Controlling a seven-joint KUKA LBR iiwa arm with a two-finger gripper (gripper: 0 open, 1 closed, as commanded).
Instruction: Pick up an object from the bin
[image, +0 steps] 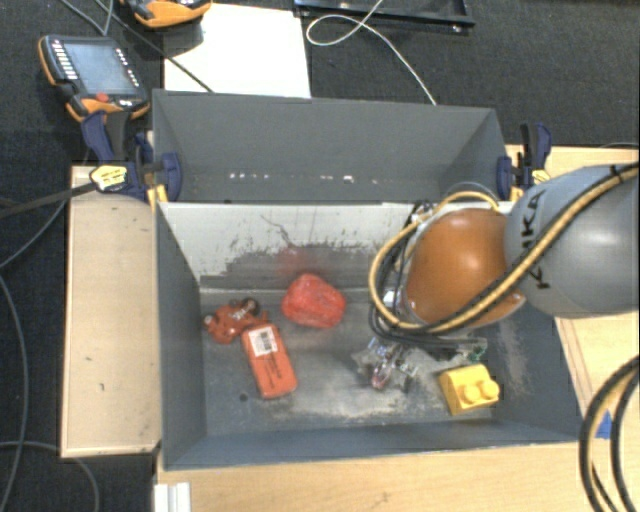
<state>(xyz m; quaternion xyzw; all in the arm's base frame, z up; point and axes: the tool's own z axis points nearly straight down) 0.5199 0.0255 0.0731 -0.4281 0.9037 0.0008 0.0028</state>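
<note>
The claw (386, 370) hangs low over the floor of the grey bin (180, 330); whether it is wide or narrow cannot be told. A yellow block (468, 388) lies just beside it, toward the view's right. Well to its left lie an orange labelled box (270, 362), a red lump (314, 300) and a small orange toy (232, 320).

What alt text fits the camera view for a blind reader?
The robot arm, reaching in from the right, has its gripper low over the floor of the grey metal bin, just left of a yellow plastic toy brick. Further left lie a red crumpled lump, an orange flat box with a white label and a small orange toy figure.
</note>
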